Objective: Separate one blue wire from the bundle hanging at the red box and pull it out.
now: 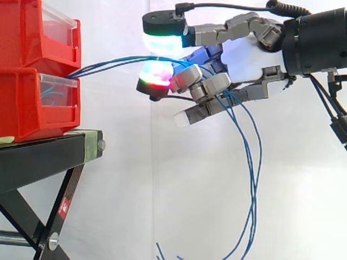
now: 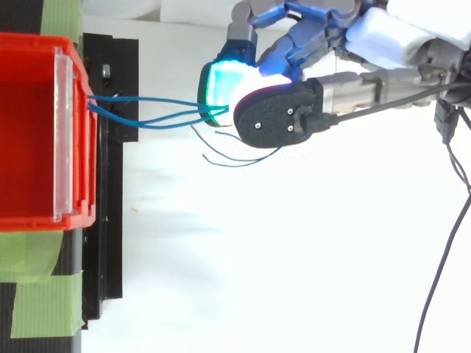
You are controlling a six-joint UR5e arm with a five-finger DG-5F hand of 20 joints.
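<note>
Side view: two bins are stacked at far left, upper red bin (image 1: 21, 32) on lower red bin (image 1: 27, 108), both carried by the black stand (image 1: 38, 157). Blue wires (image 1: 108, 63) are seen leaving the front of the lower red bin at its top edge. They are run rightward and slightly upward, slightly fanned, clear of the stand. They are taken in between two glowing fingertips, a white-green one above (image 1: 162, 39) and a red-green one below (image 1: 154, 78). The robot hand (image 1: 246, 57) is held roughly level, well apart from the bins, with the arm entering from the right edge. Its fingers are curled and closed on the blue wires. Several strands are gripped together, so no single strand is isolated. Beyond the curled fingers the strands are dropped in long loops to the bottom edge, against the white curtain (image 1: 135, 179).

Top view: green tape (image 2: 44, 301) is stuck at lower left, beside the stand. The strands are seen spread at the bin's clear front panel (image 2: 64, 140) and drawn together at the cyan-green pad. Loose thin strands are curved just beside the pads.
</note>
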